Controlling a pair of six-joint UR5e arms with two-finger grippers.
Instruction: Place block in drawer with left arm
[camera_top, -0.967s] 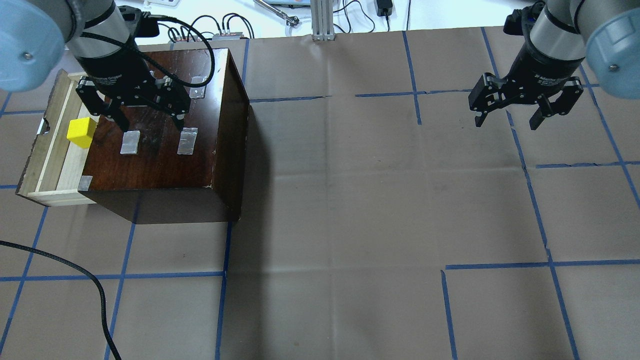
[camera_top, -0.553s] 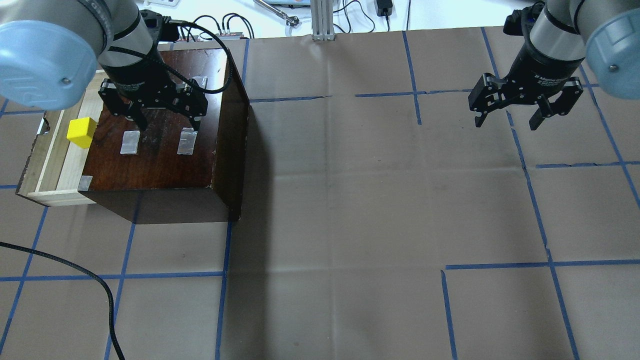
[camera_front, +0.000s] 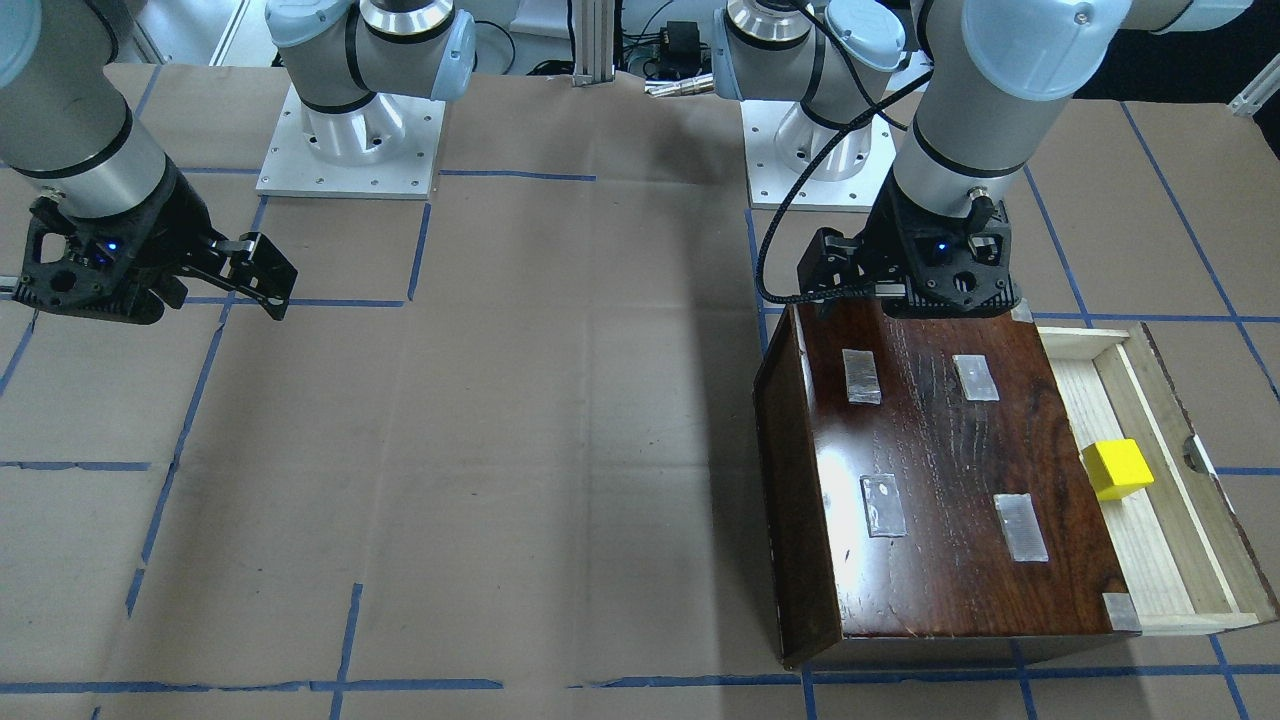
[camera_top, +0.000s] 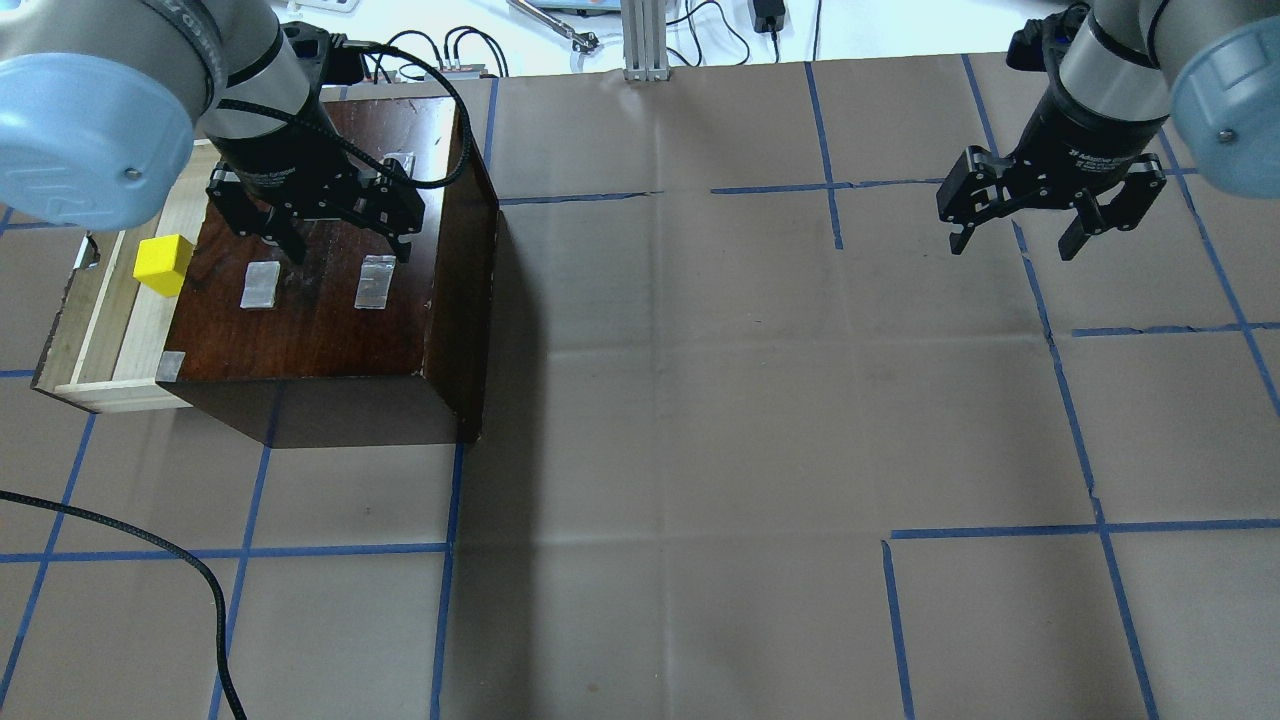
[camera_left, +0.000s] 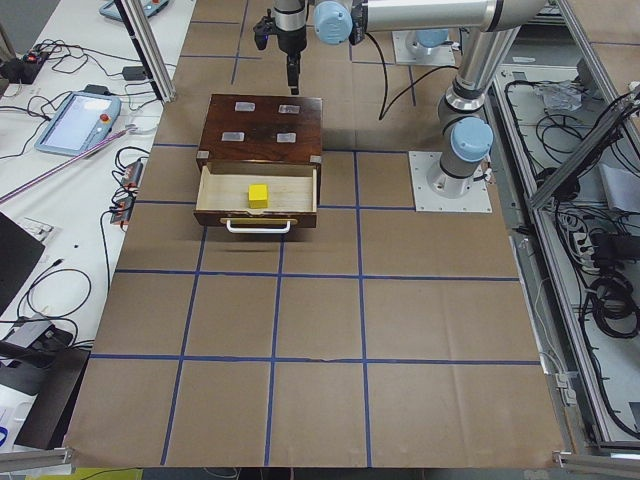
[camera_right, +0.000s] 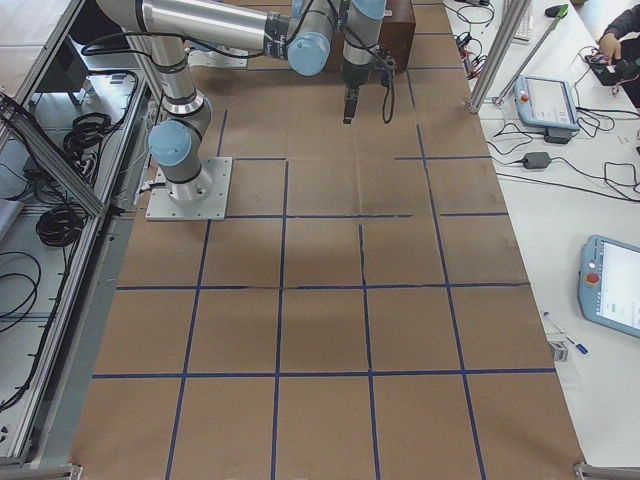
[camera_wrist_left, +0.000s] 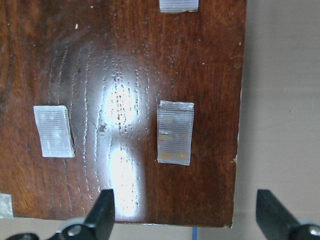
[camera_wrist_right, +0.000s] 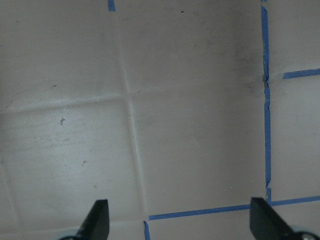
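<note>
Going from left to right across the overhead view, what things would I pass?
drawer front → block → cabinet → right gripper

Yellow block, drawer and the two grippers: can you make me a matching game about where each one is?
Things:
1 block
2 drawer
3 left gripper
4 right gripper

Places:
A hangs open over the brown paper, far from the block
B pulled out of the cabinet
C sits in the drawer
D hangs open, close by the cabinet

Pairs: 1-C, 2-B, 3-D, 4-A
</note>
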